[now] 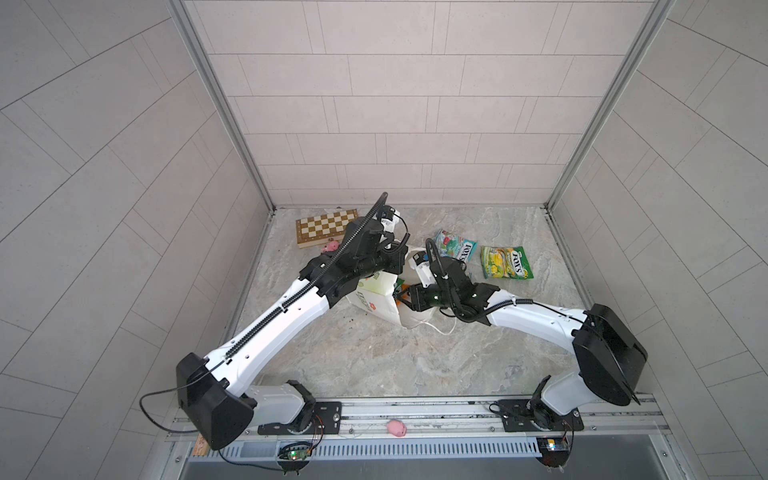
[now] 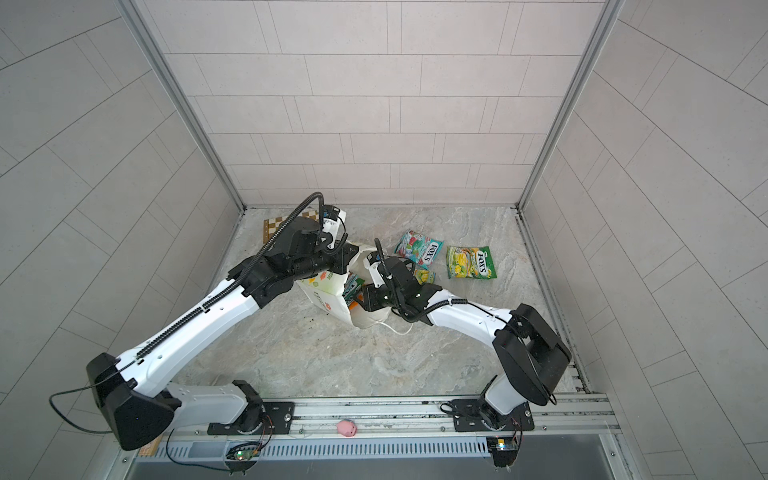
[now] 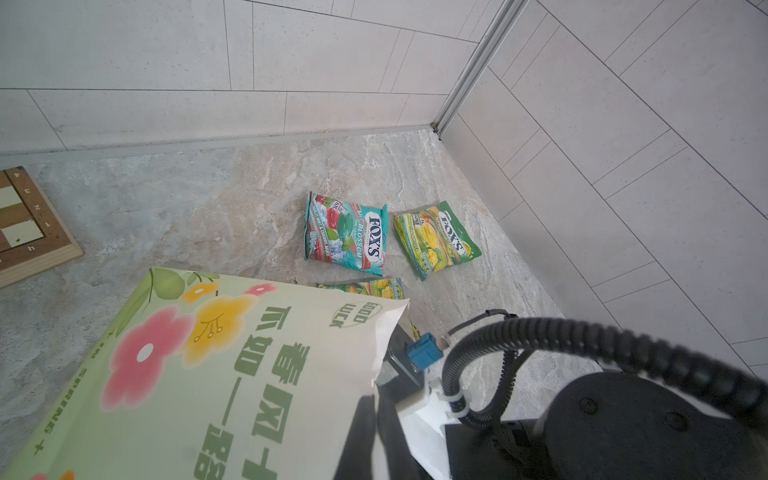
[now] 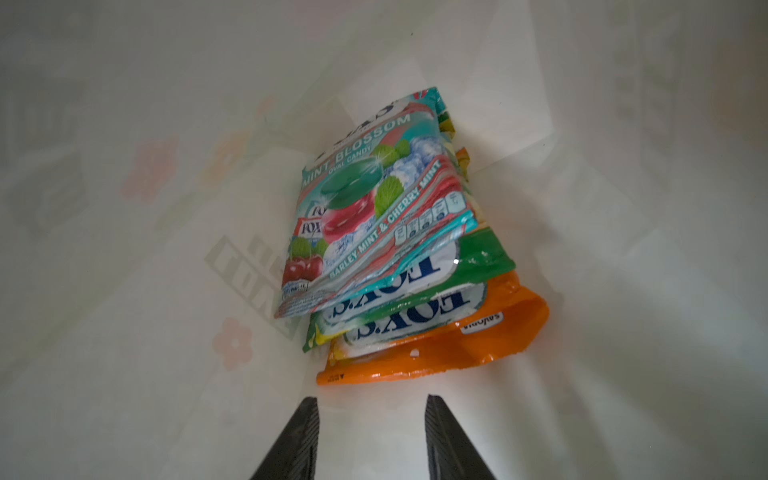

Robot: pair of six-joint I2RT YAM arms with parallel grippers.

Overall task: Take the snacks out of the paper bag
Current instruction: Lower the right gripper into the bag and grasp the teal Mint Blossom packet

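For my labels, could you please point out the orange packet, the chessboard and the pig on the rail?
orange packet (image 4: 457,353): right wrist view, crinkled orange edge.
chessboard (image 1: 323,227): a top view, chequered face.
pig on the rail (image 1: 395,428): a top view, pink body.

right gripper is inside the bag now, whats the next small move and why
Probably ease the right gripper forward a little and close on the near edge of the orange packet. Its jaws are open and empty, just short of the stack inside the paper bag, and the orange packet lies at the bottom of the stack and sticks out closest to the fingertips.
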